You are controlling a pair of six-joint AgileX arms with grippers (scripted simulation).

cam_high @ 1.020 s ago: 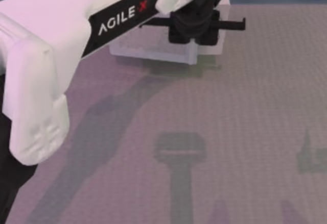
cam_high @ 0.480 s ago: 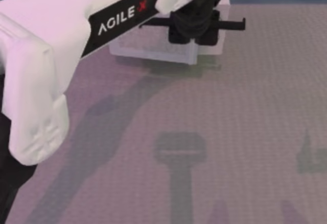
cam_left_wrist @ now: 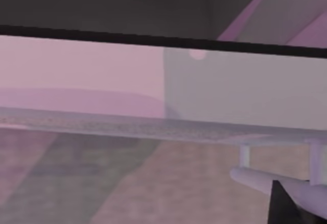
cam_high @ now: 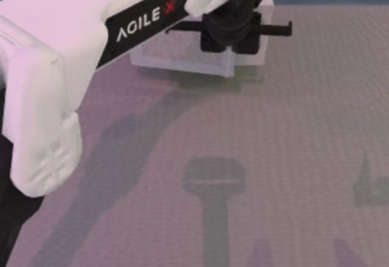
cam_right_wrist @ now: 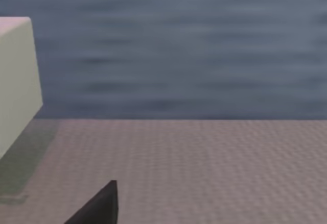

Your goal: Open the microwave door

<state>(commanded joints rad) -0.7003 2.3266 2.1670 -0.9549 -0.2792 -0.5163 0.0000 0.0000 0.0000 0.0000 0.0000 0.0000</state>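
The microwave (cam_high: 200, 51) sat at the table's (cam_high: 292, 145) far edge. The left tool (cam_high: 234, 33) hung over its door (cam_left_wrist: 153, 127); I couldn't tell its grip. It might slip off the handle (cam_left_wrist: 286, 183).

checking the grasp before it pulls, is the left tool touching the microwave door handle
Cannot tell. In the top view the left tool covers the microwave door edge; in the left wrist view a dark fingertip overlaps the handle, but contact is not plain.
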